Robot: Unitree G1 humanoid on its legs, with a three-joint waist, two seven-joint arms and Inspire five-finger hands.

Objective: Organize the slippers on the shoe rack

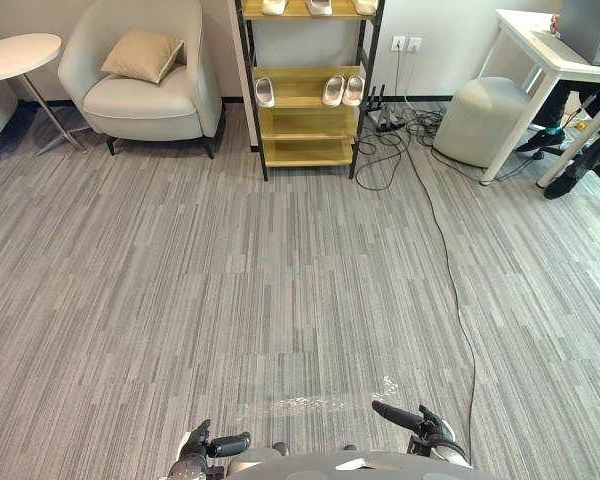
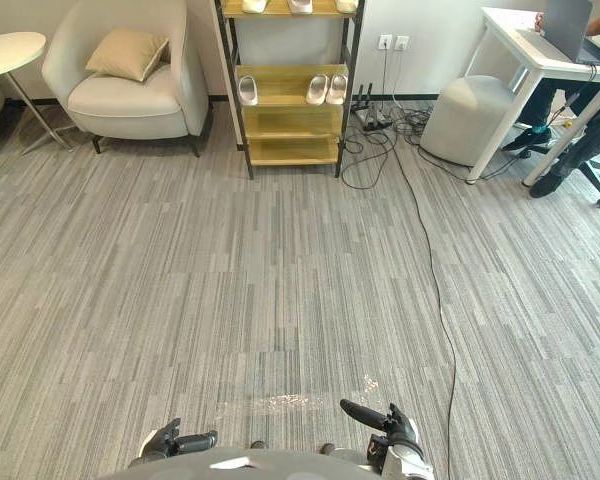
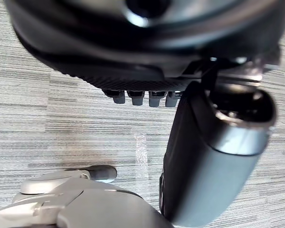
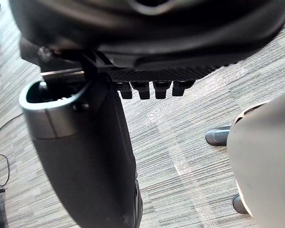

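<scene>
Pale slippers (image 1: 341, 90) lie on the shoe rack's (image 1: 308, 150) middle shelf, a pair by its right edge and one by its left, toes pointing to the front. The rack is straight ahead, well apart from both hands. The left hand (image 1: 205, 450) and right hand (image 1: 420, 425) hang low over the carpet (image 1: 280, 280), fingers relaxed and empty, neither clearly nearer.

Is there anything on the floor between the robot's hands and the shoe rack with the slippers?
Only a thin black cable, off to the right. Otherwise bare carpet lies between the left hand, the right hand and the shoe rack holding the slippers.
</scene>
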